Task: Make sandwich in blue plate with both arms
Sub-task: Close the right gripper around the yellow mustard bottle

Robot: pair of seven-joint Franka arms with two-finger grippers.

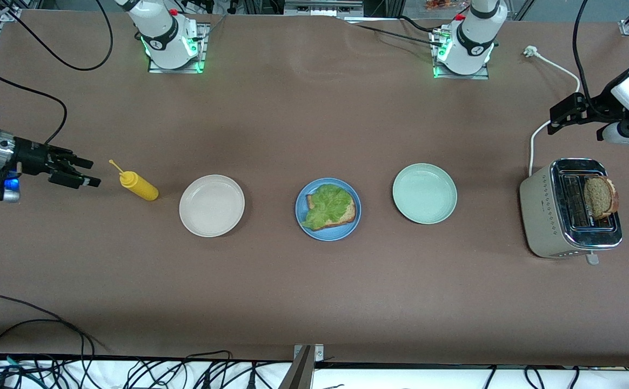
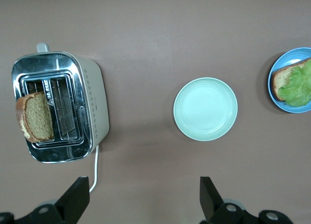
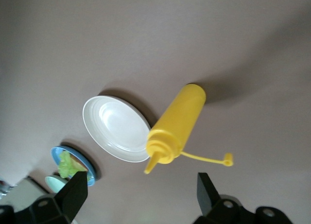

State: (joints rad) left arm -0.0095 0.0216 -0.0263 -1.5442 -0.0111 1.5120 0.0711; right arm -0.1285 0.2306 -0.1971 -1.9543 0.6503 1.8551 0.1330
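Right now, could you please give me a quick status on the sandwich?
Both claws open, empty: left claw above toaster, right claw beside mustard bottle. Blue plate: bread, lettuce. Top slice in toaster.

No legible text, label, brand or number appears in any view. The toaster (image 1: 569, 209) carries only a dotted pattern on its side wall; the round marks on the arm bases are too small to read.

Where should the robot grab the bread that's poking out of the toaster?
Probably the top half of the bread that sticks up out of the toaster slot. Come straight down from above, one finger on each flat face. The slice stands on edge, so its faces are the easy sides to pinch.
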